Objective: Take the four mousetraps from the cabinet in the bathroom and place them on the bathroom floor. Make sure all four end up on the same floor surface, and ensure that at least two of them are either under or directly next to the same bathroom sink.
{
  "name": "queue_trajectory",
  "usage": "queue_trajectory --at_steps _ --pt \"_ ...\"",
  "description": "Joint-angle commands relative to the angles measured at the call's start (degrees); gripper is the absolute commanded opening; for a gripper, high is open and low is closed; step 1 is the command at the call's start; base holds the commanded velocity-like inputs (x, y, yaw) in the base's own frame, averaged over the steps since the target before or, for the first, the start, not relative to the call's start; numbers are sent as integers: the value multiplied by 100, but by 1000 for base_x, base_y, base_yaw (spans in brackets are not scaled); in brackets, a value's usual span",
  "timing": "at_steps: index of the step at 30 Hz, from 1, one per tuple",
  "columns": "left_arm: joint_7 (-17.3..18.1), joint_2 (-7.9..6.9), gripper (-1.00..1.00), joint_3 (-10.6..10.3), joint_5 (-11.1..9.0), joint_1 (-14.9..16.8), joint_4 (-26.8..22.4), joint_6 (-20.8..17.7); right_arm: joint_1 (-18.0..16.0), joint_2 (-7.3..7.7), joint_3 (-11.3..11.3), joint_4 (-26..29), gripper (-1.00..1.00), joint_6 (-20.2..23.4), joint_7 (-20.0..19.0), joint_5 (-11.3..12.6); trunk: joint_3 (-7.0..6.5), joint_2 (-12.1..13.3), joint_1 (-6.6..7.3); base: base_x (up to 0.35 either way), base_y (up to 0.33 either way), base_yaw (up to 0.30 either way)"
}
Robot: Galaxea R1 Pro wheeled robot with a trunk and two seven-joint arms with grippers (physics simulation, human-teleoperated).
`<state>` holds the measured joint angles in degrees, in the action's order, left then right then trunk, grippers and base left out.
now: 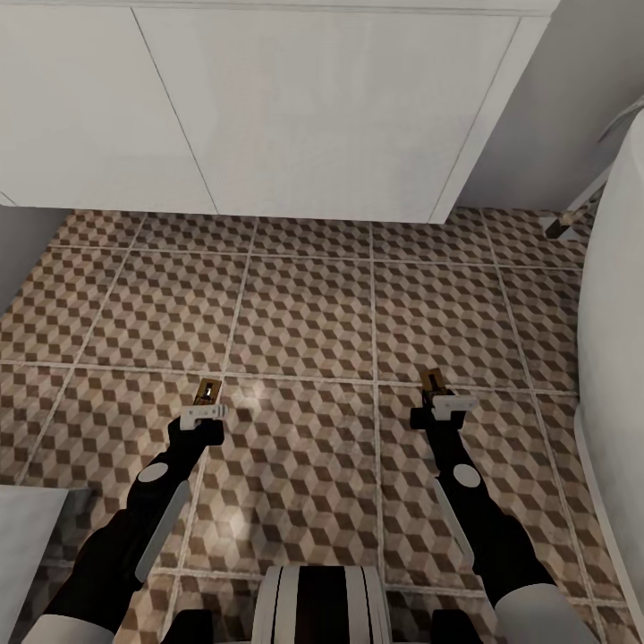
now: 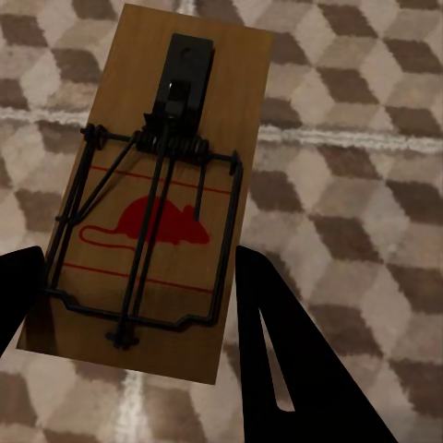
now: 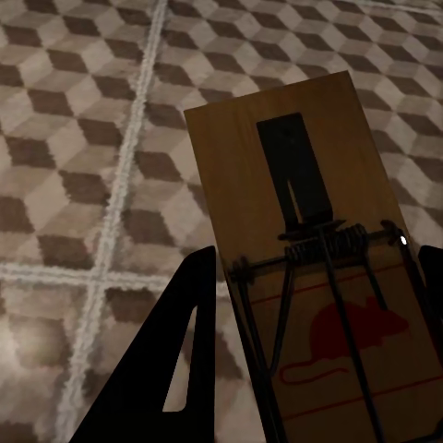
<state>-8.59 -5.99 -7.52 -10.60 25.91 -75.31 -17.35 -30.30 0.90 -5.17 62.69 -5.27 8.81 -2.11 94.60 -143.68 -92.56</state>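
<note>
Each of my grippers holds a mousetrap above the cube-patterned bathroom floor (image 1: pixel 304 313). My left gripper (image 1: pixel 205 413) is shut on a tan wooden mousetrap (image 1: pixel 208 391), whose black spring bar and red mouse mark fill the left wrist view as the mousetrap (image 2: pixel 148 198) between the dark fingers (image 2: pixel 277 341). My right gripper (image 1: pixel 442 407) is shut on a second mousetrap (image 1: pixel 431 380). In the right wrist view this mousetrap (image 3: pixel 314 240) sits between the fingers (image 3: pixel 180 369). The cabinet is in view ahead.
A white vanity unit (image 1: pixel 268 107) with flat doors stands ahead along the wall. A white rounded fixture (image 1: pixel 617 340) rises at the right, a grey wall corner (image 1: pixel 18 250) at the left, and a pale block (image 1: pixel 27 537) near my left elbow.
</note>
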Motion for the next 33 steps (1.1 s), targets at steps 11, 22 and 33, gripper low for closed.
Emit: queue_trajectory --at_steps 11,22,33 --pt "-64 -7 -100 -21 -39 2 -6 -29 -2 6 -19 -2 -100 -26 33 -9 38 -1 1 0 0 0" --pt "-78 -1 -100 -21 -47 2 -226 -49 -2 6 -20 -2 -100 -26 33 -9 153 -2 -2 0 0 0" --pt "-82 -1 -100 -21 -56 2 -221 -49 -2 6 -19 -2 -100 -26 33 -9 403 -17 -30 0 0 0"
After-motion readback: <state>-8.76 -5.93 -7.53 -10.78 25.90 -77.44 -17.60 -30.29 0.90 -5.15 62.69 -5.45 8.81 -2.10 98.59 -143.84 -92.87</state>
